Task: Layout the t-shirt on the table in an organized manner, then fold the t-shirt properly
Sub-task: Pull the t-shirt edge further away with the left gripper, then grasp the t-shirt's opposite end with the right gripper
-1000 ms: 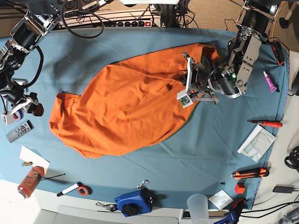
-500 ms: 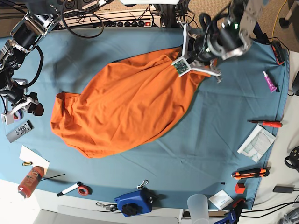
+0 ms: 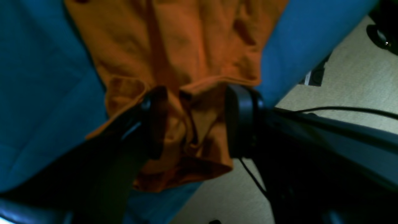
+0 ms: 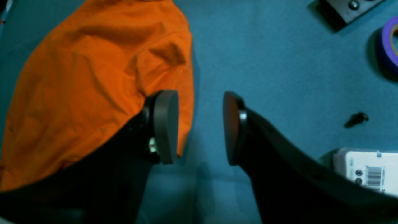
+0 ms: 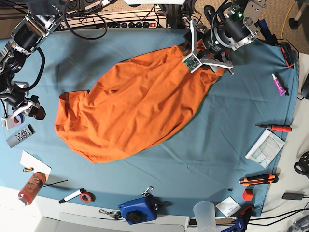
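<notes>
- Bench (image 5: 231, 159): draped in blue-teal cloth, bearing the t-shirt (image 5: 135, 111), which lies spread diagonally across its middle.
- Right pincer (image 4: 200, 124): released, fingers apart, empty, just beside the shirt's edge near purple tape (image 4: 390, 43).
- Left pincer (image 3: 192, 124): released at the far bench edge, fingers straddling bunched orange fabric.

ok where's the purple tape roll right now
In the base view the purple tape roll sits at the far left edge of the table, beside the right gripper, just above the grey remote.

Rumpled orange t-shirt (image 5: 135, 108) sprawls diagonally on blue table (image 5: 227, 125).
</notes>
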